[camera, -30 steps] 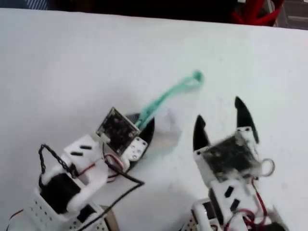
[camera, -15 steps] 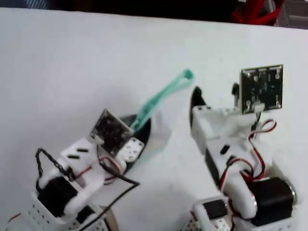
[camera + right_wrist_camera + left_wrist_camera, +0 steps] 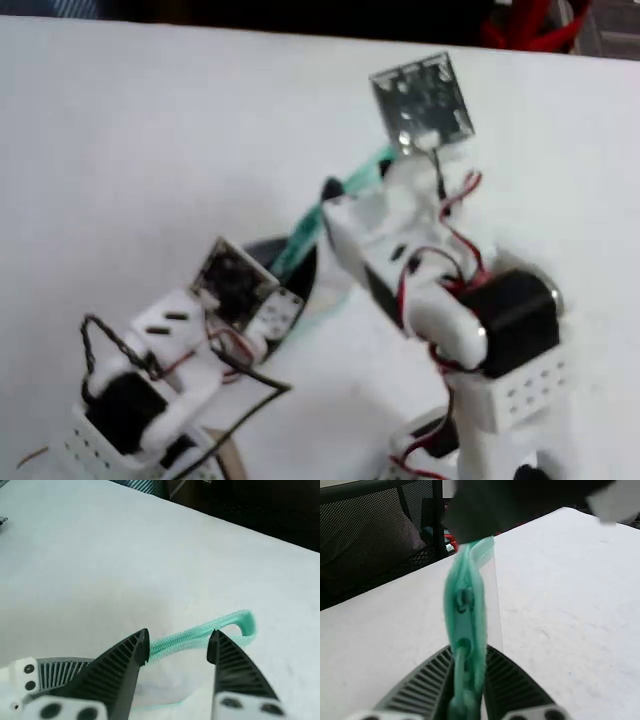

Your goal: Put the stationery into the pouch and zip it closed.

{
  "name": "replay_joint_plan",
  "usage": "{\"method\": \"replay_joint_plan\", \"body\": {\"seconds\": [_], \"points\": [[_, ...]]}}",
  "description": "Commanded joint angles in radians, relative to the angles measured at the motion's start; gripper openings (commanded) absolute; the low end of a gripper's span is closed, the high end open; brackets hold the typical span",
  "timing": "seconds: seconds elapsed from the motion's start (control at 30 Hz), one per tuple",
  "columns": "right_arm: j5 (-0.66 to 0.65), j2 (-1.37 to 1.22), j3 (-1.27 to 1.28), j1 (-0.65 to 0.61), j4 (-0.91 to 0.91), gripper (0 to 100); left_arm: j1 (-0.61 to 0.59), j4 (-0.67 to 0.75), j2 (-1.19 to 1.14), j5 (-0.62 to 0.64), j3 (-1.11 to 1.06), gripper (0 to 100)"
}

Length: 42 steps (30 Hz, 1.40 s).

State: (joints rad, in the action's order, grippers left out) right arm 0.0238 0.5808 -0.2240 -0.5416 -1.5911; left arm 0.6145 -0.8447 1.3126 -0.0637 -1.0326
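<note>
I note the left gripper clamped on the clear, teal-zippered plastic pouch; the right gripper is spread, straddling its band.

Readable text, labels, brands, numbers, signs: none. Nothing legible is showing on the pouch, on the table, or on the bare circuit board carried by one arm.

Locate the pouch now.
The pouch is mid-table in the high view, one end clamped in the left gripper, the open right gripper straddling its green zip.
</note>
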Motion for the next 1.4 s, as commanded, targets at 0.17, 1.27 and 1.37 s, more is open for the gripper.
{"method": "replay_joint_plan", "body": {"seconds": [0.17,1.27,1.37], "points": [[-0.512,0.012,-0.192,-0.217,-0.133,17.6,0.019,0.008,-0.007,0.008,-0.028,2],[-0.977,0.07,0.141,-0.334,-0.07,14.9,0.013,0.002,-0.007,0.008,-0.026,2],[-0.979,0.024,0.124,-0.331,-0.07,15.2,0.012,0.0,-0.007,0.006,-0.023,2]]}}
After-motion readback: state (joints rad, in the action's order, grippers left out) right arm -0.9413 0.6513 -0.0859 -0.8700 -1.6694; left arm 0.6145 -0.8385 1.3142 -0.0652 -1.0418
